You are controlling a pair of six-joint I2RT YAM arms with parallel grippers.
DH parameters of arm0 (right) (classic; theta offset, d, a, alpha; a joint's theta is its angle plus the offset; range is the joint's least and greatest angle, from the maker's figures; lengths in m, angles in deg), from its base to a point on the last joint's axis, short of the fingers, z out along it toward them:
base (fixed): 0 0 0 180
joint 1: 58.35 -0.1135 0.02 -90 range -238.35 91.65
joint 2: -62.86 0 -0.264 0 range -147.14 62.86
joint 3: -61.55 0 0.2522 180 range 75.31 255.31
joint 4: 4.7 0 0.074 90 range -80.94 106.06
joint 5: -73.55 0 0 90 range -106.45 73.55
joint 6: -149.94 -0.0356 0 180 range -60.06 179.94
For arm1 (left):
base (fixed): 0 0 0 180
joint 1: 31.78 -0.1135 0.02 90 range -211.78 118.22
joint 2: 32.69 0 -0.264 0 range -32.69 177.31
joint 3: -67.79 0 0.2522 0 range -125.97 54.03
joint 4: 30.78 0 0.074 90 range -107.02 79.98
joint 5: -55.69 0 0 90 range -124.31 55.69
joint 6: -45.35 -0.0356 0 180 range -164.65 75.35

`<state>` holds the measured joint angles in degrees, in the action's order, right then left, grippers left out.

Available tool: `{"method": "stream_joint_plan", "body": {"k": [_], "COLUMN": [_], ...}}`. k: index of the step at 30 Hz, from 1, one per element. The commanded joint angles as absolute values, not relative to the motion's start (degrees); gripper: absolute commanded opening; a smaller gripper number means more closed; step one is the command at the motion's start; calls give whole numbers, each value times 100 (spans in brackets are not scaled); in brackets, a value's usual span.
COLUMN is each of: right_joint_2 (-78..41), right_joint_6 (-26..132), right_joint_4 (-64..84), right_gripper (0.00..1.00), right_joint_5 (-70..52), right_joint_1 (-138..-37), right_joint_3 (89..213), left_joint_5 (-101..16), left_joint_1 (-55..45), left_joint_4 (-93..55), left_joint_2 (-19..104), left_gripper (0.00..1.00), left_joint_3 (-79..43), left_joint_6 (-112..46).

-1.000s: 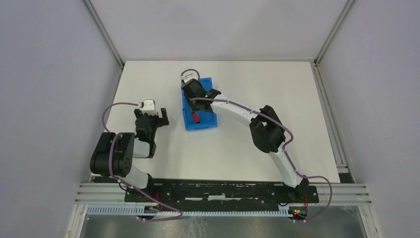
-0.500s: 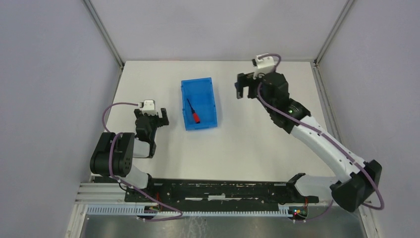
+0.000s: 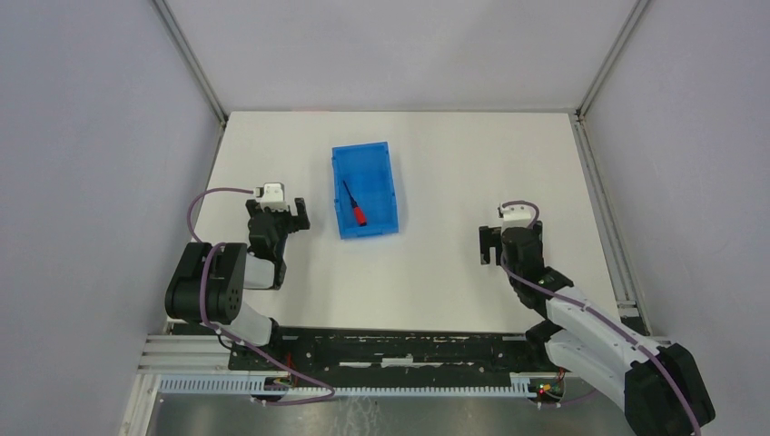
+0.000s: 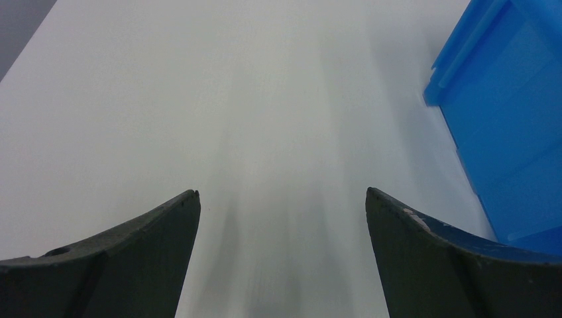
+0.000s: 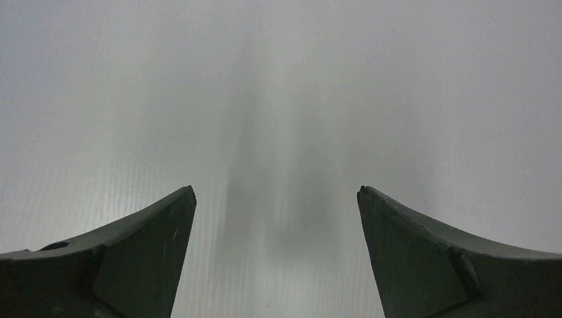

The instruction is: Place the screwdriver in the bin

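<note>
Small red-handled, black-shafted screwdriver lies inside the rectangular translucent blue plastic bin, upper middle of frame. Left fingers spread wide; right fingers spread too, over the white surface.

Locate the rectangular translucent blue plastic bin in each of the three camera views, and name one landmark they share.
Top external: the rectangular translucent blue plastic bin sits just left of centre, toward the far side.
Left wrist: it fills the upper right, cut off by the frame edge.
Right wrist: not in view.
Shared landmark: the white tabletop, seen in all three.
</note>
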<state>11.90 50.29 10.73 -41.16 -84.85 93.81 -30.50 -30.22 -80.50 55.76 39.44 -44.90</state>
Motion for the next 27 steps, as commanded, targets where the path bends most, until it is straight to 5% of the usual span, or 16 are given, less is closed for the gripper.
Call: {"method": "stream_joint_plan", "body": {"k": [1,27], "right_joint_2": [1607,2224], "right_joint_6": [4893,5260], "right_joint_4": [174,-429], "right_gripper": [98,98], "right_joint_5": [-4607,-4270], "right_joint_1": [-8487,-8483], "right_joint_3": [8990,8608], "left_joint_5": [-3131,-3125], "left_joint_1": [-3064,-3064], "left_joint_4": [-8232,-8232], "left_joint_2": [5485,5487], "left_gripper": [100,100], "left_joint_3": [3927,3927], "left_joint_6": [-4325,-4325]}}
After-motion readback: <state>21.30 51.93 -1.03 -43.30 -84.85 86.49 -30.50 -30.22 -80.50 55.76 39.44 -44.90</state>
